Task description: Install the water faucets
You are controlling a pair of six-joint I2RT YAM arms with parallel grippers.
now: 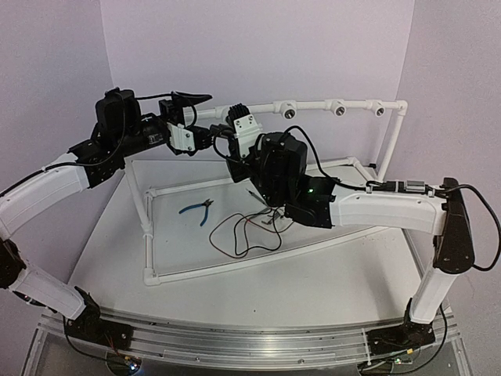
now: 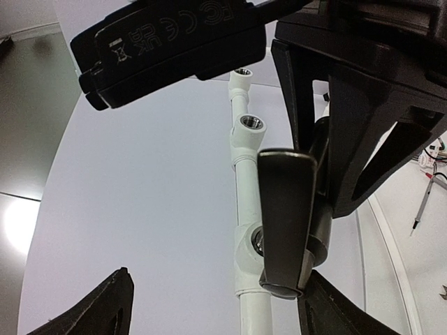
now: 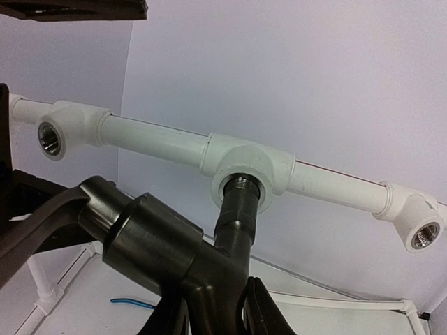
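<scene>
Nearest, on the worktop [image 1: 117,266], lies a loop of loose wires [image 1: 235,235], with blue-handled pliers [image 1: 197,209] at their nine o'clock. Both sit inside a low white pipe frame [image 1: 147,227].

Above them the right hand [image 3: 216,310] comes in from four o'clock. Its fingers are clamped on either side of the body of the water faucet [image 3: 230,230]. The faucet's threaded end sits at the mouth of a tee socket [image 3: 244,167], and a few threads are visible outside the rim. The left hand [image 2: 220,303] reaches in from nine o'clock with its fingers wide apart. The faucet's lever [image 2: 285,209] stands near one of them, and nothing is gripped.

The step in hand looks like screwing the faucet into the socket; how deep the thread has bitten cannot be told. The next move probably calls for turning the faucet about the socket's own axis, kept square so the thread does not cross. The freed hand could take a new hold on the lever.

Room is tight. The two wrists crowd each other at the faucet, and the rail [image 1: 313,106] runs just behind it. Toward three o'clock the rail carries three open sockets [image 1: 340,110] with free space in front. The wall [image 1: 258,47] stands just behind the rail at twelve o'clock, so a swinging lever has little clearance there.
</scene>
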